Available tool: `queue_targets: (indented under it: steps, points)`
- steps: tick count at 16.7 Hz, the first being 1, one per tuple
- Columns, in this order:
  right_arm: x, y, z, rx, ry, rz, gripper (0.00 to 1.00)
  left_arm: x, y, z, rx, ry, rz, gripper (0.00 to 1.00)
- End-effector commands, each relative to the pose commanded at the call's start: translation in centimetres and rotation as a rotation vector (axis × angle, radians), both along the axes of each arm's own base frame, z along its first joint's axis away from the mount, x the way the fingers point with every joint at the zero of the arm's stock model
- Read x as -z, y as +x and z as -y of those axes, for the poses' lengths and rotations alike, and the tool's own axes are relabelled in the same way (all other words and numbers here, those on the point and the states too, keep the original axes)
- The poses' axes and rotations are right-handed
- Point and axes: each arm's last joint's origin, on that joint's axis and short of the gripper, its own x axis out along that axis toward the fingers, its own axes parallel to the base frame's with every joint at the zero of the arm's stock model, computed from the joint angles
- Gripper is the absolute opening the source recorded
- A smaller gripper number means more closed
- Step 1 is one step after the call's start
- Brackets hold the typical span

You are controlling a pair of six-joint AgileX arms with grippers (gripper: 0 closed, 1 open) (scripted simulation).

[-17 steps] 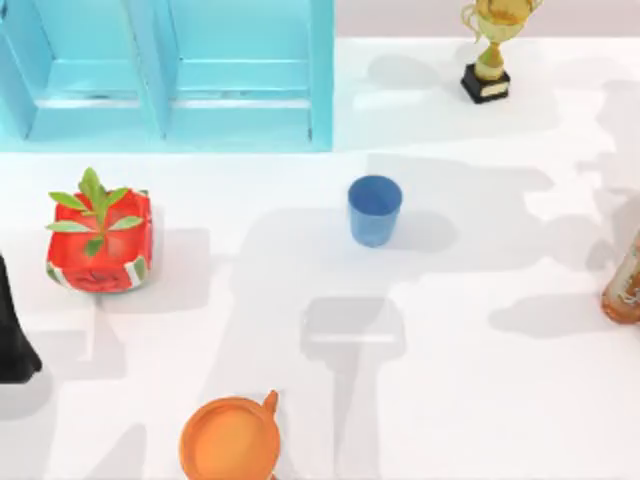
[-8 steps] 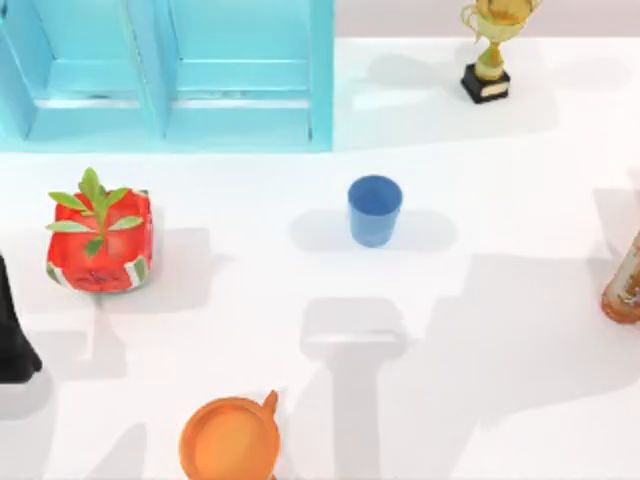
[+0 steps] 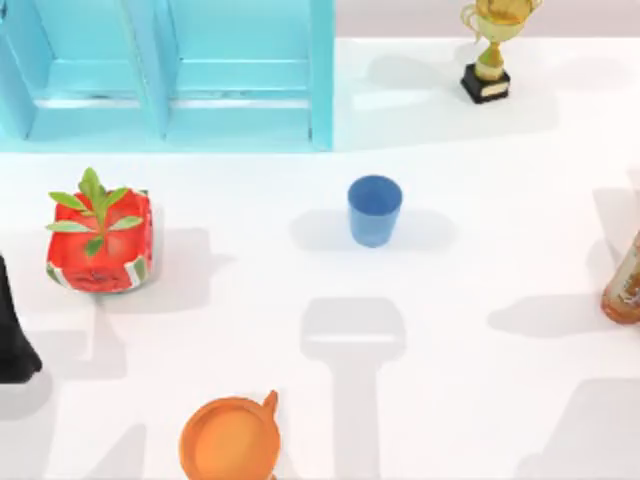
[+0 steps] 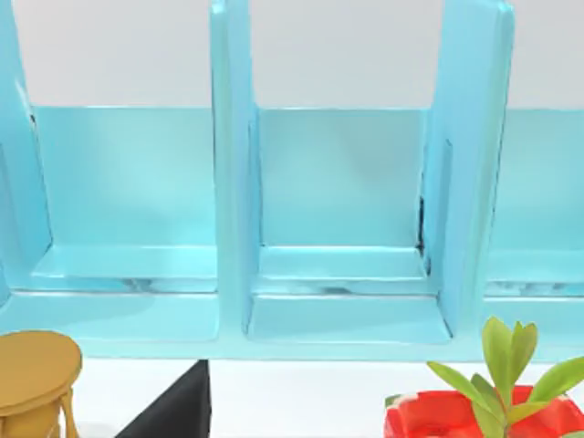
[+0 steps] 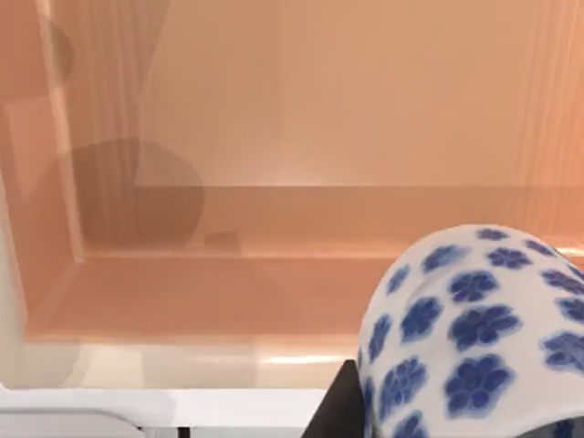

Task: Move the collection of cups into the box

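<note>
The plain blue cup (image 3: 374, 209) stands upright near the middle of the white table, with no gripper by it. In the right wrist view the white cup (image 5: 474, 328) with dark-blue flowers sits very close to the camera. My right gripper (image 5: 456, 415) is shut on it, and one dark finger (image 5: 330, 406) shows against its side. Behind and below that cup lies the open inside of a tan-orange box (image 5: 365, 109). One dark finger shows in the left wrist view, which faces the light-blue shelf (image 4: 338, 274).
The light-blue shelf (image 3: 170, 80) stands at the back left. A red pot with a green plant (image 3: 98, 240) is at the left, an orange mug (image 3: 230, 440) at the front, a gold trophy (image 3: 490, 50) back right. A brown bottle (image 3: 625, 285) and a black object (image 3: 15, 340) are at the side edges.
The broad arm shadow over the middle of the table has slid off toward the right and front edge. The blue cup and the other things have not moved.
</note>
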Motion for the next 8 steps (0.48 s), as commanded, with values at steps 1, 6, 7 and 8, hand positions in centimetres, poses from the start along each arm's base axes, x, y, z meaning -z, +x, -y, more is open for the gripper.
queue_targets:
  steps: [1,6,7,8]
  points:
    - [0.0,-0.1,0.0,0.0,0.0,0.0,0.0,0.0,0.0,0.0,0.0,0.0,0.0,1.0]
    - [0.4,0.1,-0.1,-0.001,0.001,-0.001,0.0,0.0,0.0,0.0,0.0,0.0,0.0,1.0]
    - [1.0,0.1,-0.1,-0.001,0.001,-0.002,0.0,0.0,0.0,0.0,0.0,0.0,0.0,1.0]
    - [1.7,0.1,0.0,-0.001,0.001,-0.002,0.0,0.0,0.0,0.0,0.0,0.0,0.0,1.0]
